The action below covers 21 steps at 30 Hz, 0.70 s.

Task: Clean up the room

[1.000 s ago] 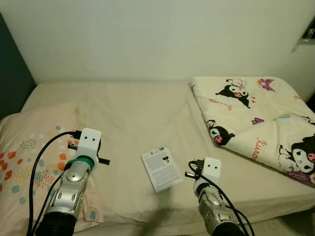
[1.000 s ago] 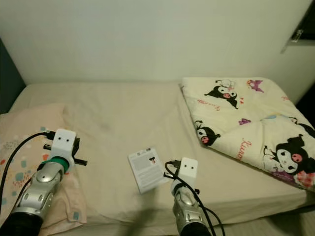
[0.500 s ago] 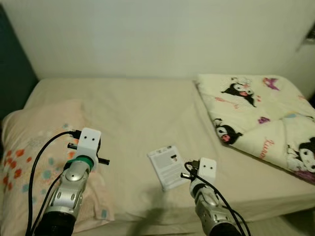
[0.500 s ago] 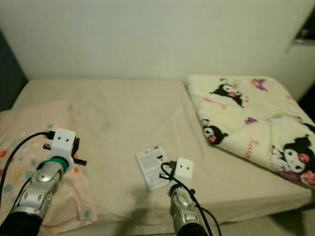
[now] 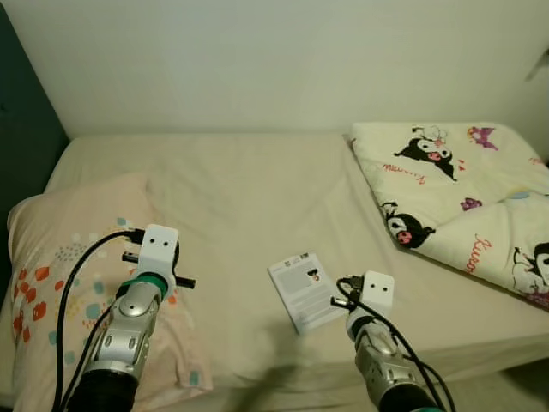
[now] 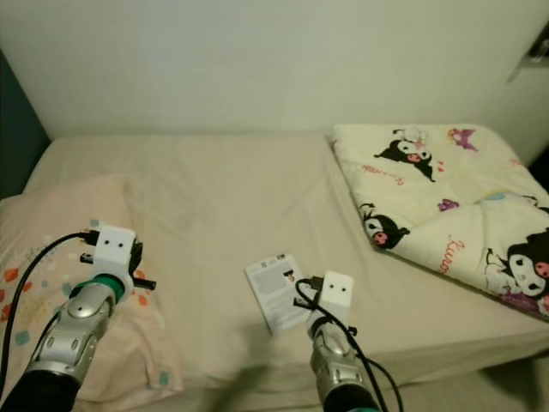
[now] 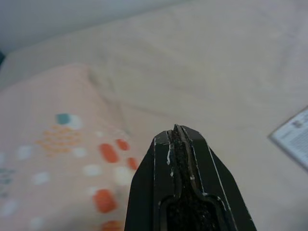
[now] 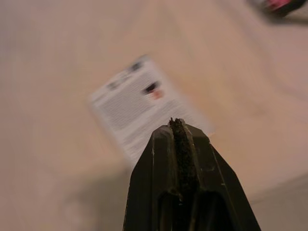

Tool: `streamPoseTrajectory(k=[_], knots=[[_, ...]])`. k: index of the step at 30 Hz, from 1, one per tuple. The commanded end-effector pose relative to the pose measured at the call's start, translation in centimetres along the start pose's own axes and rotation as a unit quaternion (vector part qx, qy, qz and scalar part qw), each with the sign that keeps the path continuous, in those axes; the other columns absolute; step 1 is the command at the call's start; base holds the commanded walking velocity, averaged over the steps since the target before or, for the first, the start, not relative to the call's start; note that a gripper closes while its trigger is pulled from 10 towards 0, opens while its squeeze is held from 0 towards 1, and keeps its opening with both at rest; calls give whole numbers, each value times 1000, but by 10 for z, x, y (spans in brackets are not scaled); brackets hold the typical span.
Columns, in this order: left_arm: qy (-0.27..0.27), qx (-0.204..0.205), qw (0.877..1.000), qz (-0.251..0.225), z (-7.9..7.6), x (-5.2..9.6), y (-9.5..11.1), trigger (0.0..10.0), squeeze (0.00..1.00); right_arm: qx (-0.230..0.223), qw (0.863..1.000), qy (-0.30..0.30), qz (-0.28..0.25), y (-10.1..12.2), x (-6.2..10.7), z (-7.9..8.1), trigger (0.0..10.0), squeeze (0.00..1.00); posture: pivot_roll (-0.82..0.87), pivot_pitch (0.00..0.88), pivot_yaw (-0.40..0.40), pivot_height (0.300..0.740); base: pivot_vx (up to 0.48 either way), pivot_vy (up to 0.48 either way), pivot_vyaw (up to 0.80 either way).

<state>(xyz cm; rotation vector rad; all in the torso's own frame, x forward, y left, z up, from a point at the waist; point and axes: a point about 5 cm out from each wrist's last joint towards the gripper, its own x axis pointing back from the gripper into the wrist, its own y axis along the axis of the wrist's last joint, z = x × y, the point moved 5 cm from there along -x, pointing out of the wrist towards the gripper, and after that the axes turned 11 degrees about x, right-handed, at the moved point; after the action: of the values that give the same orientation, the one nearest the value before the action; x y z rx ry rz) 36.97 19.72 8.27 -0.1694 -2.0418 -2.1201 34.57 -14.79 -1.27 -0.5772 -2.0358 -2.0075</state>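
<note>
white printed paper leaflet [image 5: 305, 291] on beige bed sheet [image 5: 240, 197]; view shifted, right gripper [image 8: 177, 126] closer now, clenched empty; left gripper [image 7: 177, 132] clenched, idle. pickup next, likely.

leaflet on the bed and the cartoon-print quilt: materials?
Leaflet: looks like thin matte paper or card; flat, sharp-cornered, with printed text. Quilt: apparently soft padded fabric, cotton-like matte finish; puffy folded edges with printed cartoon figures. The exact fibre cannot be told.

Camera swung left, whole view shifted, leaflet [image 5: 305, 291] and cartoon quilt [image 5: 463, 202] sit further right in frame, more of the spotted pillow [image 5: 64, 283] shows, right pincer [image 8: 177, 126] closer to leaflet
</note>
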Motion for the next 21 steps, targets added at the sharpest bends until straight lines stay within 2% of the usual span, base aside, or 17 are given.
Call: streamPoseTrajectory(k=[1, 6, 21], knots=[[-9, -8, 1000, 8, -4, 2, -7, 10000, 0, -13, 1000, -10, 15, -7, 1, -4, 10000, 0, 218, 18, 11, 740, 0, 0, 0], [-16, -7, 1000, 4, -8, 2, -5, 10000, 0, -27, 999, -18, 14, -7, 1, -8, 10000, 0, 214, 10, 11, 721, 0, 0, 0], [-24, -15, 1000, 5, -11, 2, -6, 10000, 0, -28, 999, -20, 13, -6, 0, -11, 10000, 0, 211, 0, 6, 678, 0, 0, 0]])
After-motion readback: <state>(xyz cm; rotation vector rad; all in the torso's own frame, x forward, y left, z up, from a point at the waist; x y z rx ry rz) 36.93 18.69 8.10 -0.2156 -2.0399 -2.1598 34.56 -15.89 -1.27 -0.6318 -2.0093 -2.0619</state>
